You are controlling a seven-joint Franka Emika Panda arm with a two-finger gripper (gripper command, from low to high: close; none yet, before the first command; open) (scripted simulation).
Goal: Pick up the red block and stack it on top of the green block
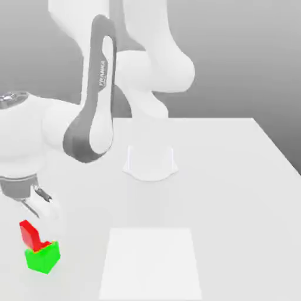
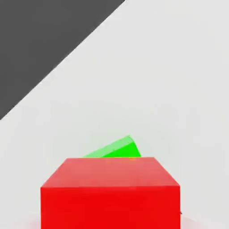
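The red block (image 1: 28, 234) (image 2: 109, 192) is held tilted over the green block (image 1: 42, 258), overlapping its top and jutting out toward the exterior view's left. In the hand view the green block (image 2: 117, 149) peeks out as a sliver from behind the red one. My gripper (image 1: 36, 214) holds the red block at the exterior view's left edge. It is closed, with the red block between its fingers.
The white table (image 1: 235, 194) stretches to the exterior view's right. The arm's round white base (image 1: 150, 161) stands at mid-table. A paler rectangular patch (image 1: 151, 261) lies flat near the front edge, right of the blocks. The arm's grey link (image 1: 94, 117) rises above the gripper.
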